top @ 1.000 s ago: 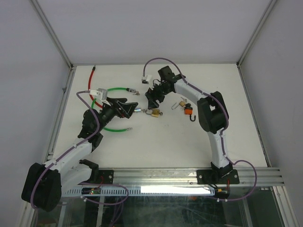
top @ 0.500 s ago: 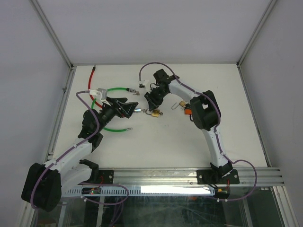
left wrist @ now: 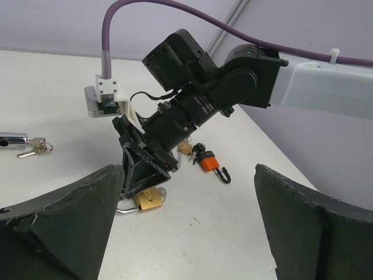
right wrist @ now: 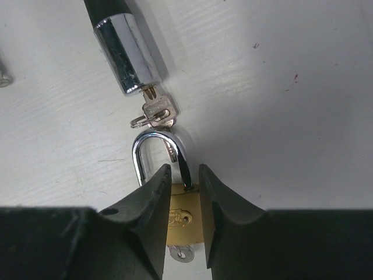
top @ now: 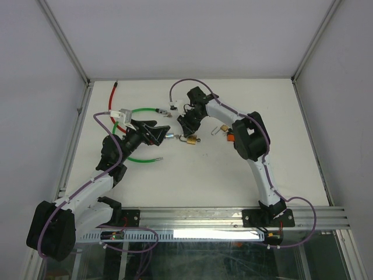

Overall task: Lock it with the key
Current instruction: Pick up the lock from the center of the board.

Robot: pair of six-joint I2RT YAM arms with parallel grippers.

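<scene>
A brass padlock (right wrist: 185,219) with a silver shackle (right wrist: 156,143) lies on the white table, with a key (right wrist: 182,252) in its bottom. My right gripper (right wrist: 184,172) is closing on the shackle, one finger on each side of one leg. In the top view the padlock (top: 190,139) lies just below the right gripper (top: 187,123). My left gripper (top: 161,134) is open and empty just left of it. In the left wrist view the left gripper (left wrist: 189,233) points at the padlock (left wrist: 149,200) under the right gripper (left wrist: 140,169).
A chrome cable-lock end (right wrist: 125,55) with a key bunch (right wrist: 156,112) lies just beyond the shackle. The green cable (top: 137,111) and a red cable (top: 113,93) lie at the back left. An orange padlock (left wrist: 208,163) and a small brass one (top: 223,128) lie to the right.
The right arm's elbow and wrist have swung left, bringing the gripper down to the brass padlock. The left arm has not moved.
</scene>
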